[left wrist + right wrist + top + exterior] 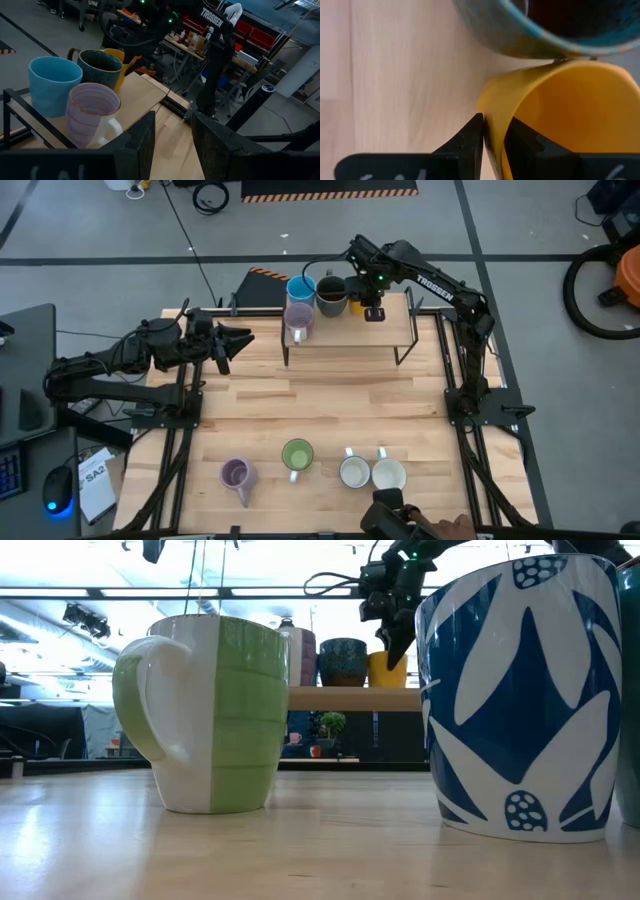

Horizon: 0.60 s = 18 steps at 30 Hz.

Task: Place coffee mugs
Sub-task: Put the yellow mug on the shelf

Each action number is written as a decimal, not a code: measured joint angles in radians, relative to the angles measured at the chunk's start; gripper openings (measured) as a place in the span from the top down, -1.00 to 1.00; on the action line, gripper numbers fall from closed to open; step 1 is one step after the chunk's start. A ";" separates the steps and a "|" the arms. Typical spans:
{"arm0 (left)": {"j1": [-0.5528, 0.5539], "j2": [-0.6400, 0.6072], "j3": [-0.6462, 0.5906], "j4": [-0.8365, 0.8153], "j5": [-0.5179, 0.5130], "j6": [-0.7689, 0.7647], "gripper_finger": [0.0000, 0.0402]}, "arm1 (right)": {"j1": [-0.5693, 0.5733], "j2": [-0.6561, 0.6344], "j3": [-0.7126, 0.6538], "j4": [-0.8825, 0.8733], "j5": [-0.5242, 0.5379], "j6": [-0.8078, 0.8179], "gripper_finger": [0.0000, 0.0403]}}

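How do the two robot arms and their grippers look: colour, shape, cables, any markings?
Both arms are dark, slim and jointed. The right arm carries white TROSSEN lettering, a small green light near its wrist and a black cable looping beside it. The right gripper has two black wedge-shaped fingers. The left gripper is black too, with broad flat fingers.

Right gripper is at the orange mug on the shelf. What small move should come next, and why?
Probably open a little wider, then lift straight up. The right gripper straddles the wall of the orange mug, which stands on the shelf against the dark mug. Its fingers sit close to the wall, so pulling away now could drag the mug.
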 joint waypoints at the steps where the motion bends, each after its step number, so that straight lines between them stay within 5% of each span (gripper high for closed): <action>1: 0.000 0.000 0.000 0.000 0.000 0.000 0.34 | 0.002 0.000 0.000 0.001 0.000 -0.001 0.61; 18: -0.001 0.000 0.000 0.000 0.005 -0.005 0.34 | 0.013 0.000 0.033 -0.009 -0.021 0.081 0.30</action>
